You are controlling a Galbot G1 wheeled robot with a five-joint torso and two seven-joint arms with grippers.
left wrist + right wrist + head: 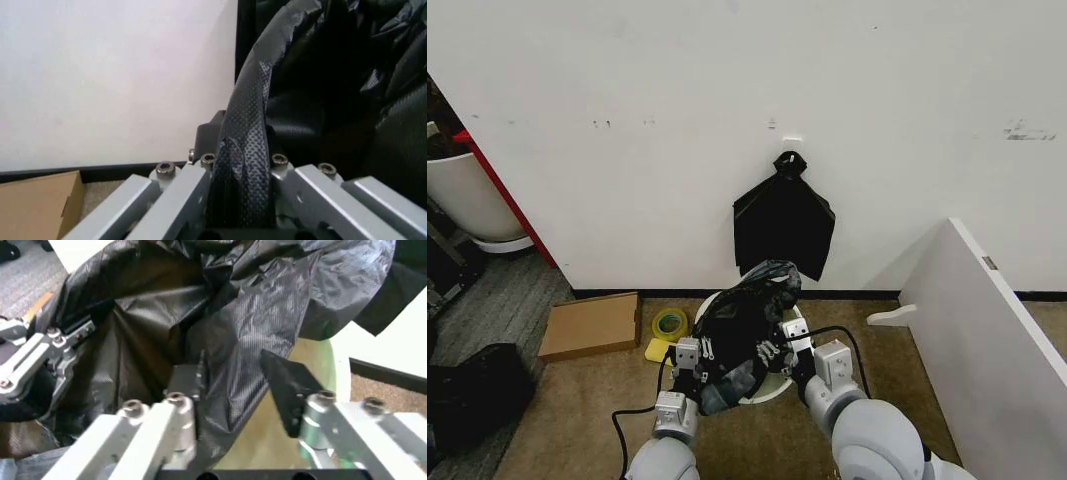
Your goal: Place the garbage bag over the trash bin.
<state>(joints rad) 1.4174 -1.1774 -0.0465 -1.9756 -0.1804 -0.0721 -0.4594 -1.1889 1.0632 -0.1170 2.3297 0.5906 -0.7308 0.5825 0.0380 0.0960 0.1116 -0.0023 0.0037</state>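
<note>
The glossy black garbage bag (745, 318) is bunched over the cream-white trash bin (767, 392), which stands on the carpet close to the wall. My left gripper (693, 362) is at the bag's left side, and in the left wrist view the left gripper (240, 165) is shut on a thick fold of the bag (248, 135). My right gripper (783, 350) is at the bag's right side over the bin's rim. In the right wrist view the right gripper (233, 385) is open, with bag film (227, 340) hanging between its fingers and the bin's inner wall (263, 445) beneath.
A flat black knotted bundle (784, 225) hangs on the wall just behind the bin. A cardboard box (590, 325) and a yellow tape roll (668, 323) lie to the left. A white panel (987, 320) slants along the right. A big white tub (467, 195) stands far left.
</note>
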